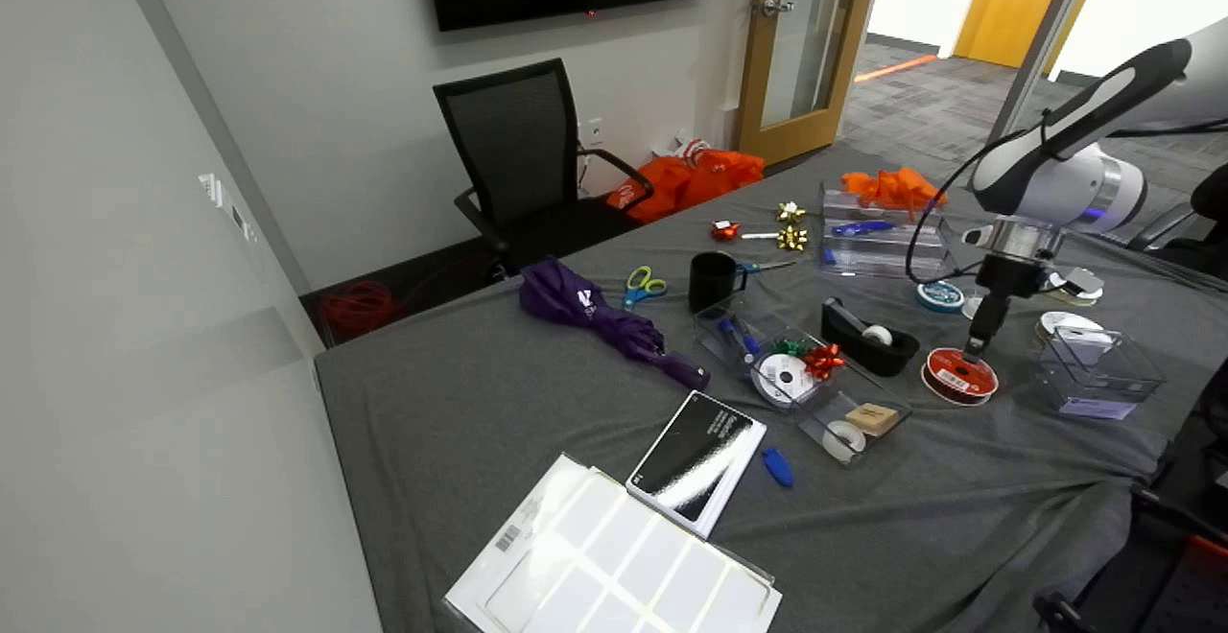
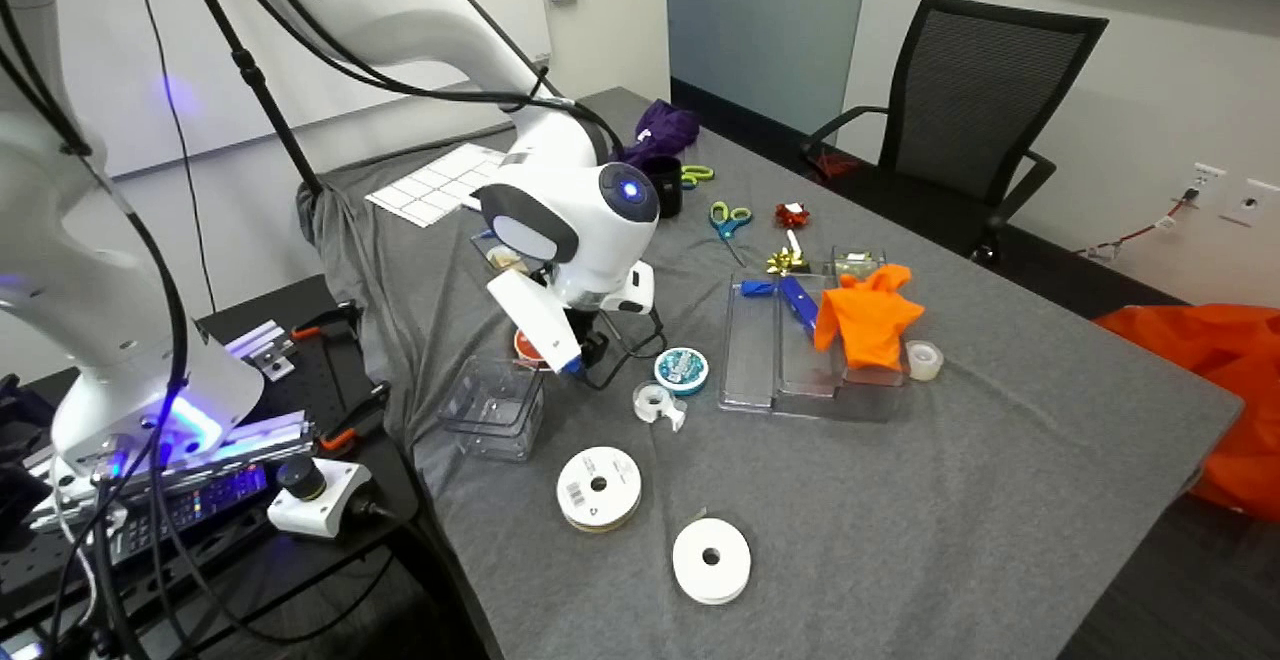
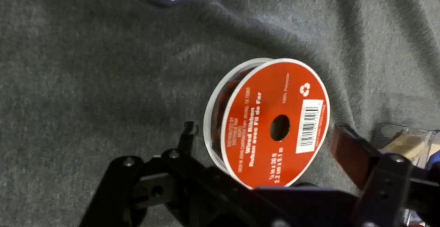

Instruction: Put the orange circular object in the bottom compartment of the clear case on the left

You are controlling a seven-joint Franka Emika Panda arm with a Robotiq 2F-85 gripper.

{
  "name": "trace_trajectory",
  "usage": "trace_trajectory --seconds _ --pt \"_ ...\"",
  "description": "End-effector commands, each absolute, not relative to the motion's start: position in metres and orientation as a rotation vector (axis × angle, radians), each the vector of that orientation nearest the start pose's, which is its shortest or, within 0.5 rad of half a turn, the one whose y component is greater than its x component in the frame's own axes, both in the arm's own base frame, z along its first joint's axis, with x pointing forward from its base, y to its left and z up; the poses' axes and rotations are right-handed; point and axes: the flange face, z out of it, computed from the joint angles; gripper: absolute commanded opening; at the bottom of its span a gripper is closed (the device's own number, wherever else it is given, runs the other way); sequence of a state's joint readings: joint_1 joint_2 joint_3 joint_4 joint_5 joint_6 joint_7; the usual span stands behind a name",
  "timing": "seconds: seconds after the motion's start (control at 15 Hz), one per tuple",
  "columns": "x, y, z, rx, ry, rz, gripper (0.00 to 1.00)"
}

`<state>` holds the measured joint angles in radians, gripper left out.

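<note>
The orange circular object is a ribbon spool with a white rim. It rests on the grey cloth in an exterior view, is partly hidden by the arm in an exterior view, and looks tilted in the wrist view. My gripper is open, with one finger on each side of the spool and gaps visible at both. Its tips look just above or at the spool. The clear case holds pens, bows, a white spool, a tape roll and a tan block. Its edge shows in the wrist view.
A black tape dispenser stands between spool and case. A small clear bin stands on the spool's other side. A teal round tin, a tape roll and another clear case with orange cloth are nearby.
</note>
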<state>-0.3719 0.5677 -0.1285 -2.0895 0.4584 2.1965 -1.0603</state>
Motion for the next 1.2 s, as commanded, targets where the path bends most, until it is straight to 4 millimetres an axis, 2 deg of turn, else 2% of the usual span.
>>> trace_trajectory --seconds 0.0,0.67,0.73,1.13 --pt "0.4718 -0.2466 0.1156 -2.653 -0.245 0.199 0.74" --pt "0.4786 -0.2464 0.1089 -2.672 -0.182 0.22 0.03" --pt "0.4794 -0.2474 0.1099 -2.673 -0.182 0.217 0.0" --pt "0.4797 -0.2493 0.1136 -2.668 -0.184 0.206 0.0"
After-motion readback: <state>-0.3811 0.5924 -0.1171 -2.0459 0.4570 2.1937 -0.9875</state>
